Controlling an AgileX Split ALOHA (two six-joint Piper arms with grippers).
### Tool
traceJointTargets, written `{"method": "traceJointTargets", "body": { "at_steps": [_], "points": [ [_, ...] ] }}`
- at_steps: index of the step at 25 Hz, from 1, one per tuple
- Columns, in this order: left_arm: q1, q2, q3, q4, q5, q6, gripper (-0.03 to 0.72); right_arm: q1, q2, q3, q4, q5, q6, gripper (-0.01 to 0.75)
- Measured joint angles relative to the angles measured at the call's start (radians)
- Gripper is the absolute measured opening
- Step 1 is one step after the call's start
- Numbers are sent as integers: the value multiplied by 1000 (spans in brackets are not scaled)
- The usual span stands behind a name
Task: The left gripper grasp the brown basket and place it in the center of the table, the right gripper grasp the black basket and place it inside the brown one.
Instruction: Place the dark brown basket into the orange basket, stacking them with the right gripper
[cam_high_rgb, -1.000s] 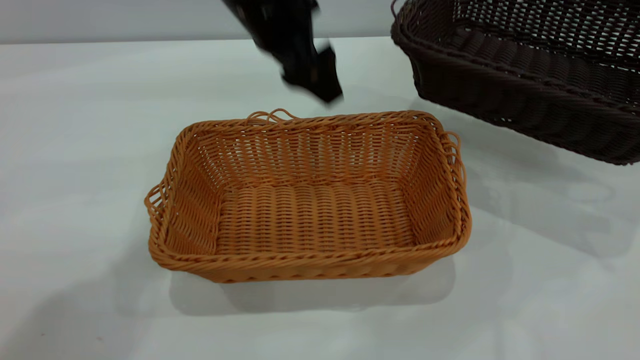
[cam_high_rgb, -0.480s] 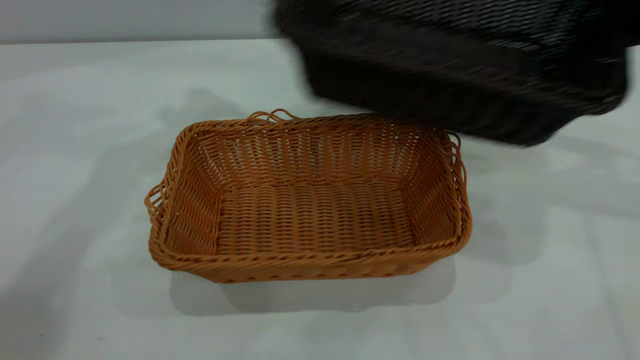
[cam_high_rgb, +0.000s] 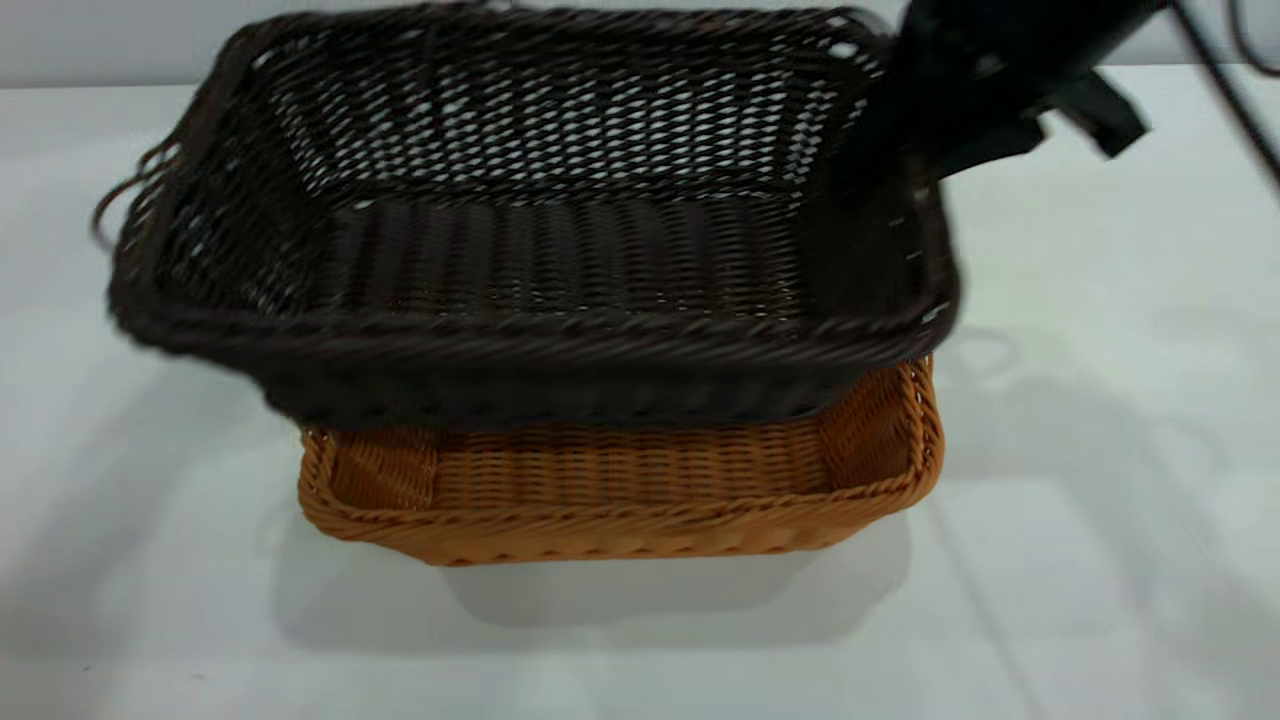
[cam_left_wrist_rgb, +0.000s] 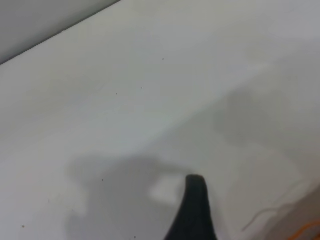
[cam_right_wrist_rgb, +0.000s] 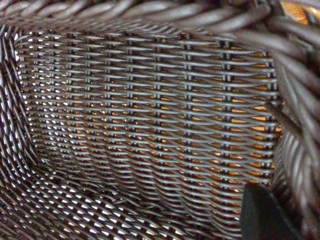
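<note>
Two woven baskets fill the exterior view: the brown basket (cam_high_rgb: 620, 510) sits flat on the white desk (cam_high_rgb: 1100, 560) near its middle, and the black basket (cam_high_rgb: 530, 250) hangs over it, tilted, covering the brown one's far part and reaching past its left side. Whether the two touch cannot be told. At the black basket's right rim the right gripper (cam_high_rgb: 900, 170) comes down from the upper right, its jaws clamped on that rim. From the right wrist view the black weave (cam_right_wrist_rgb: 150, 125) shows orange through its gaps, with one dark finger (cam_right_wrist_rgb: 262, 215) beside it. Over bare desk, the left gripper (cam_left_wrist_rgb: 192, 210) shows one finger only; its jaws cannot be told.
</note>
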Motion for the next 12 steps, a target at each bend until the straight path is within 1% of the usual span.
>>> {"method": "traceJointTargets", "body": {
  "at_steps": [4, 12],
  "points": [
    [0, 0, 0, 0, 0, 0, 584, 27, 44, 0, 1, -38, 4, 87],
    [0, 0, 0, 0, -1, 1, 584, 25, 75, 0, -20, -60, 7, 87]
  ]
}}
